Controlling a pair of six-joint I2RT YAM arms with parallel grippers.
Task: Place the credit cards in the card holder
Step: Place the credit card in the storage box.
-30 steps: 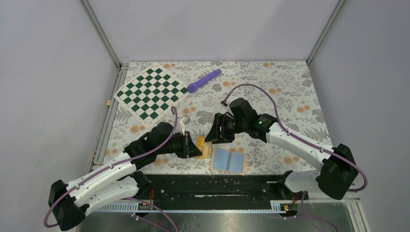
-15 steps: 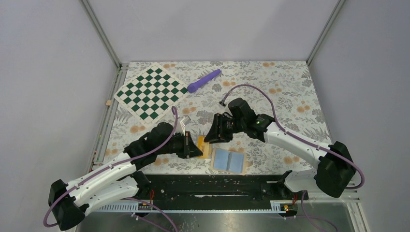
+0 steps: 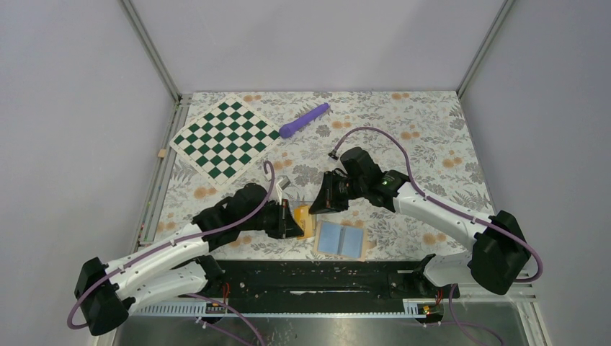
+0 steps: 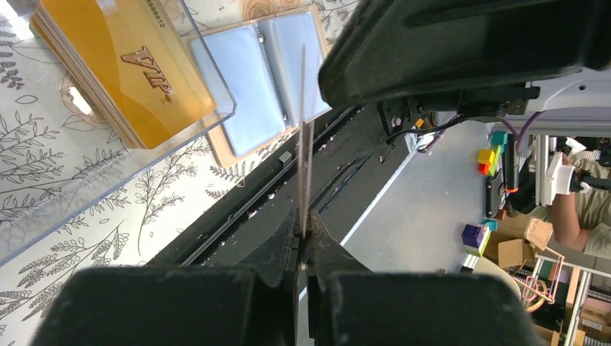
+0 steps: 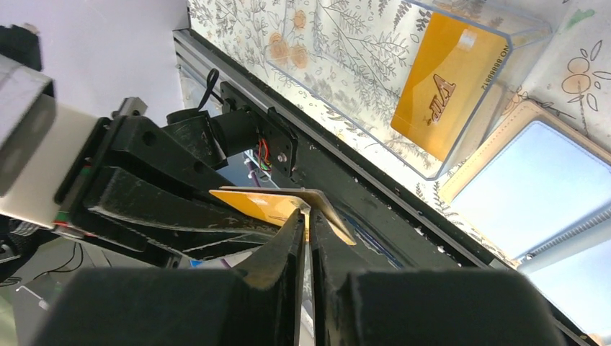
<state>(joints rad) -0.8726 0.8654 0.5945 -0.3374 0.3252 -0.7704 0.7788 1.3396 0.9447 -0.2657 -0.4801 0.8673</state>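
Note:
Between the two arms, my left gripper [image 4: 302, 225] is shut on a thin orange credit card [image 4: 302, 137], which shows edge-on in the left wrist view. My right gripper [image 5: 306, 216] has its jaws closed beside the other end of that same card [image 5: 263, 203]. In the top view the left gripper [image 3: 294, 225] and right gripper [image 3: 318, 206] meet nose to nose above the mat. More orange credit cards [image 5: 447, 86] lie stacked in a clear plastic case [image 3: 305, 220]. The tan card holder [image 3: 341, 240] lies open near the front edge, with its light blue pockets [image 4: 248, 79] facing up.
A green-and-white checkerboard [image 3: 225, 137] lies at the back left. A purple handle-like tool [image 3: 303, 120] lies at the back middle. The black base rail [image 3: 317, 277] runs just in front of the card holder.
The right gripper's jaws have closed beside the card that the left gripper holds. The left arm has shifted a little to the right, toward the right gripper.

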